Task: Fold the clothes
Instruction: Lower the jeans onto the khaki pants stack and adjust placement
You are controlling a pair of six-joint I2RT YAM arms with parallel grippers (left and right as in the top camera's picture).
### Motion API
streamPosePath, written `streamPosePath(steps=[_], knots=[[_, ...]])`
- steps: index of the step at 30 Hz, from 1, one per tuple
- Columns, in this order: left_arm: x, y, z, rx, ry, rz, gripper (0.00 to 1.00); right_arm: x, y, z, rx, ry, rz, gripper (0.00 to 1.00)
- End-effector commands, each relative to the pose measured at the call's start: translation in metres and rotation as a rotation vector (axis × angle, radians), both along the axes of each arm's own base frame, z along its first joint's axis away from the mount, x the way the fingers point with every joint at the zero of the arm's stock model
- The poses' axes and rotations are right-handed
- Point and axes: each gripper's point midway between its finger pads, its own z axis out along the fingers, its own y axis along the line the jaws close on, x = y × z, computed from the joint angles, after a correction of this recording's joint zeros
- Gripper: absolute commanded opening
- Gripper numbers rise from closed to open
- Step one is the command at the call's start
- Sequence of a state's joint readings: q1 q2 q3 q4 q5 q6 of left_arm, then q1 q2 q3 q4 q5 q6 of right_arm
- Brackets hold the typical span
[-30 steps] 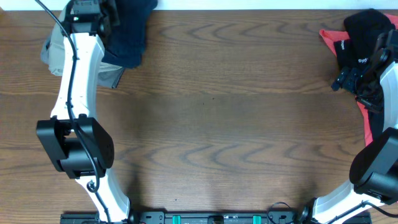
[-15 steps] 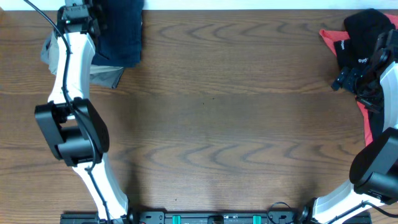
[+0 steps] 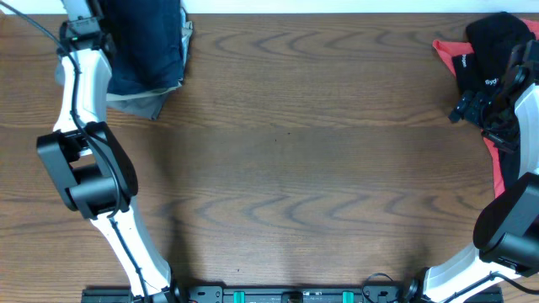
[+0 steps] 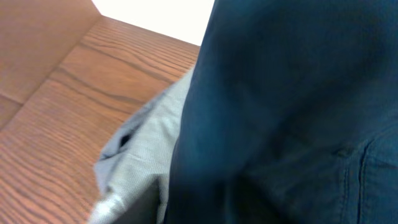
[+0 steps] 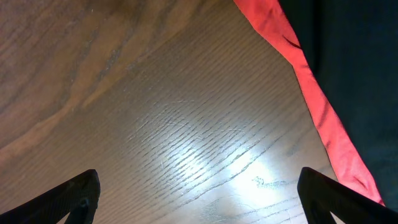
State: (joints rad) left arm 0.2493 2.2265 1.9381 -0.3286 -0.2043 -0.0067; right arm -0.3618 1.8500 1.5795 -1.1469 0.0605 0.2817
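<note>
left claw: cut off, grip unreadable | navy shorts fill wrist view | right claw: apart

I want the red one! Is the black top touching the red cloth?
Touching. The overhead view shows the black top lying on the red cloth, red edges poking out underneath.

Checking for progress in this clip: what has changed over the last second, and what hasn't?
The left arm swung left, and the navy shorts moved left with it, over the grey garment; whether its gripper holds them cannot be seen. The open right gripper, the black top and the coral piece stayed put.
</note>
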Motion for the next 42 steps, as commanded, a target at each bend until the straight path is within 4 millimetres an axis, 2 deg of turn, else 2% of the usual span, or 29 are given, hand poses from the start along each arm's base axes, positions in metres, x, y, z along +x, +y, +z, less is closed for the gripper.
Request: streamPosePath(steps=[1,6,13,14,16,20,24,30,38,42], knots=[[-0.001,0.024,0.013,0.014,-0.038,0.057,0.98,-0.002,-0.005,0.000,-0.004,0.002,-0.025,0.99],[-0.005,0.024,0.013,0.009,-0.023,0.060,0.98,-0.002,-0.005,0.000,-0.004,0.002,-0.025,0.99],[-0.003,0.006,0.019,0.007,-0.018,0.030,0.96,-0.002,-0.005,0.000,-0.004,0.002,-0.025,0.99],[-0.005,0.003,0.016,0.003,-0.002,0.026,0.82,-0.002,-0.005,0.000,-0.004,0.002,-0.025,0.99],[-0.009,-0.004,0.008,-0.019,0.034,0.021,0.59,-0.002,-0.005,0.000,-0.005,0.002,-0.025,0.99],[-0.021,-0.018,-0.017,-0.097,0.106,0.001,0.40,-0.002,-0.005,0.000,-0.004,0.002,-0.025,0.99],[-0.036,-0.018,-0.044,-0.116,0.185,0.011,0.37,-0.002,-0.005,0.000,-0.004,0.002,-0.025,0.99],[-0.057,0.001,-0.076,-0.137,0.257,0.056,0.37,-0.002,-0.005,0.000,-0.004,0.002,-0.025,0.99],[-0.086,0.036,-0.086,-0.165,0.312,0.133,0.38,-0.002,-0.005,0.000,-0.004,0.002,-0.025,0.99],[-0.099,0.042,-0.088,-0.180,0.346,0.153,0.38,-0.002,-0.005,0.000,-0.005,0.002,-0.025,0.99]])
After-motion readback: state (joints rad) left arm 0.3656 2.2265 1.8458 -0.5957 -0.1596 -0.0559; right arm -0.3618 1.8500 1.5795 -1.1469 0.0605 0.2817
